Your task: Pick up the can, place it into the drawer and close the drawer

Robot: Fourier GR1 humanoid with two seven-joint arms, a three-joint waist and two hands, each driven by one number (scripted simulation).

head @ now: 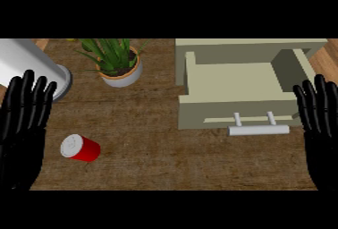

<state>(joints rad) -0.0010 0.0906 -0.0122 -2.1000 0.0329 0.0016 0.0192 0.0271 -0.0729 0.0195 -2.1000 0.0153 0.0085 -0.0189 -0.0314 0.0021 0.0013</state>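
Note:
A red can with a white top stands on the wooden counter at the lower left. The cream drawer is pulled out of its cabinet at the upper right, its inside bare and its grey bar handle facing me. My left hand stands open at the left edge, fingers up, just left of the can and apart from it. At the right edge my right hand is open too, fingers up, beside the drawer's right wall.
A potted green plant stands at the back, left of the drawer. A tall white cylinder rises at the far left behind my left hand. Bare wood lies between the can and the drawer front.

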